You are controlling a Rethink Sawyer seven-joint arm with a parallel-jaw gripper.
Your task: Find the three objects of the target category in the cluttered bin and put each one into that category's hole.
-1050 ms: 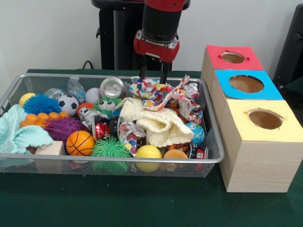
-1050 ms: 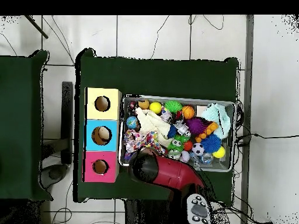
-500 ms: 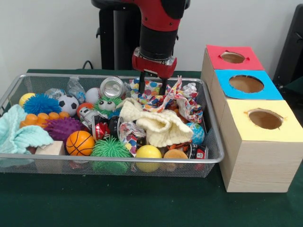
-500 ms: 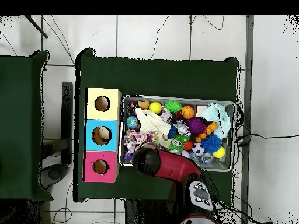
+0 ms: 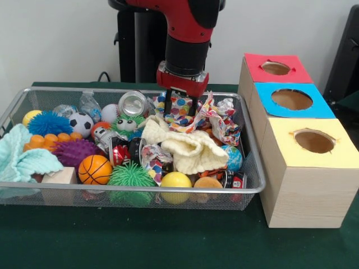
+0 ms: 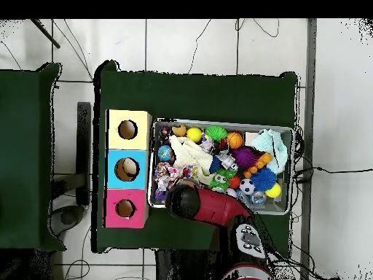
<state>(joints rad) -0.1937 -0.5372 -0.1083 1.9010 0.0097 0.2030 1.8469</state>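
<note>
- The gripper (image 5: pixel 180 106) is down in the far part of the wire bin (image 5: pixel 253 168), its two dark fingers (image 5: pixel 169 103) dug into the colourful patterned wrapping (image 5: pixel 193 112).
- The fingers sit either side of a fold with wrapping between them, but whether they have actually pinched it I cannot tell.
- That patterned wrapping lies bunched at the far right of the bin, partly over the cream cloth (image 5: pixel 188 147), which spreads toward the middle.
- A second cloth, pale teal (image 5: pixel 22 159), is heaped at the near left end, well apart from both.
- So wrapping looks like the target category: my reading is that this is the grasp step on the first of three.
- Three boxes stand just right of the bin: red-topped hole (image 5: pixel 275 68) farthest, blue-topped hole (image 5: pixel 291 99) in the middle, yellow-topped hole (image 5: pixel 314 140) nearest.
- Which hole belongs to wrapping is not shown.
- From overhead the arm (image 6: pixel 207 207) covers the grasp point entirely.
- Next it needs a firm pinch, then a straight lift high enough for the trailing wrapping to clear the bin's rim.
- Watch the snag risk: the crushed can (image 5: pixel 132 103) and small toys lie right beside the wrapping.
</note>
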